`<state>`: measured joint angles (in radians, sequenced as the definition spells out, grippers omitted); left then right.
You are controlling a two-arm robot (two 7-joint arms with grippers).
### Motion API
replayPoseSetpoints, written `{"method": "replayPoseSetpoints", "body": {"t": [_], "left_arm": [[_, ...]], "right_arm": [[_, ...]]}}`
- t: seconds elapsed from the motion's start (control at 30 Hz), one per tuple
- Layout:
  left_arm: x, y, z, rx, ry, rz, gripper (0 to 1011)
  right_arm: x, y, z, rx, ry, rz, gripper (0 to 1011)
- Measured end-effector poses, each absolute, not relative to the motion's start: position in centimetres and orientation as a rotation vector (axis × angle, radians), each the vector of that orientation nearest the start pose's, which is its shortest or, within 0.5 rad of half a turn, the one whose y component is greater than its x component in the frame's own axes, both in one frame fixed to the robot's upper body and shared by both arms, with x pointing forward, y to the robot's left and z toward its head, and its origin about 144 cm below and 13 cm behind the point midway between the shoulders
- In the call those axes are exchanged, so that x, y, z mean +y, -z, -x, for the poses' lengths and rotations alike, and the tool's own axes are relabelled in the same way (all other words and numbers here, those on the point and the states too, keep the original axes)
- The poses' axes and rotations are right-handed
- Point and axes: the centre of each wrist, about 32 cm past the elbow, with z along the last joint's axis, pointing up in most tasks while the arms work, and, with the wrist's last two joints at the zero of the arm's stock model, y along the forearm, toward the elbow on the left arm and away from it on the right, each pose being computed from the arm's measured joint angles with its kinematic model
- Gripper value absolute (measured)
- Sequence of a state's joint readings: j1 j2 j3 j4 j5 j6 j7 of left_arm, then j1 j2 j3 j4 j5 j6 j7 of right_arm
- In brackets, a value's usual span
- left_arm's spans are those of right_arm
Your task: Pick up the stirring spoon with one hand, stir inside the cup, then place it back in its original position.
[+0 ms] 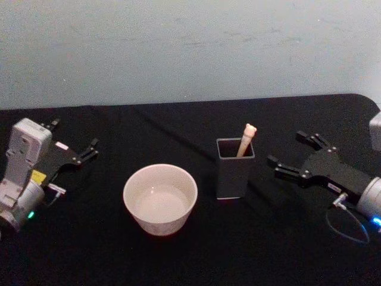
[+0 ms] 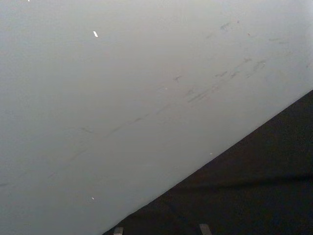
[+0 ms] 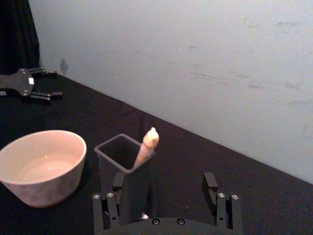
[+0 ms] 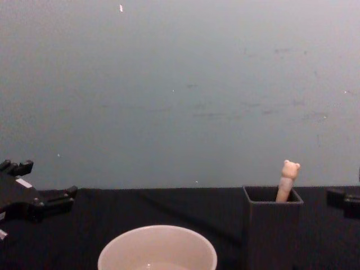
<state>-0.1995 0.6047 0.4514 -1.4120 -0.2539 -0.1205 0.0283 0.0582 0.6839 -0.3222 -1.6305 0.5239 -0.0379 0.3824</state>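
Note:
The stirring spoon (image 1: 246, 140) stands in the dark grey square holder (image 1: 235, 168), its cream handle and bear head (image 4: 290, 167) sticking out at the far right corner; the bowl is hidden inside. The cream-white cup (image 1: 160, 199) sits left of the holder, a little nearer to me. My right gripper (image 1: 286, 147) hovers open just right of the holder, pointing at it. In the right wrist view the spoon (image 3: 146, 147) and holder (image 3: 122, 169) lie just ahead of the open right gripper (image 3: 164, 182). My left gripper (image 1: 76, 133) hovers open at the table's left.
A black cloth (image 1: 190, 256) covers the table, which ends at a pale grey wall (image 1: 190, 47) behind. A blue cable loop (image 1: 348, 229) hangs by the right wrist. Bare cloth lies between cup and left gripper.

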Motion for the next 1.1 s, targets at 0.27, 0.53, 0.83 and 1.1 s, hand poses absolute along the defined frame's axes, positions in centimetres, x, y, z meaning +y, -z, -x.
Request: {"method": "replayPoseSetpoints", "body": {"t": [0.27, 0.53, 0.83, 1.1], "left_arm": [[31.0, -114.0, -48.9, -0.285, -1.248, -0.304, 1001], [31.0, -114.0, -48.9, -0.285, -1.248, -0.304, 1001], [31.0, -114.0, -48.9, -0.285, -1.248, -0.304, 1001], [31.0, -114.0, -48.9, -0.285, -1.248, -0.305, 1001]], "right_arm": [[-31.2, -117.9, -47.3, 0.009, 0.871, 0.135, 1002], [-30.0, -118.0, -48.7, 0.049, 0.855, 0.122, 1002], [-28.9, -117.9, -49.9, 0.074, 0.848, 0.114, 1002], [-28.4, -118.0, -50.5, 0.086, 0.854, 0.110, 1002]]}}
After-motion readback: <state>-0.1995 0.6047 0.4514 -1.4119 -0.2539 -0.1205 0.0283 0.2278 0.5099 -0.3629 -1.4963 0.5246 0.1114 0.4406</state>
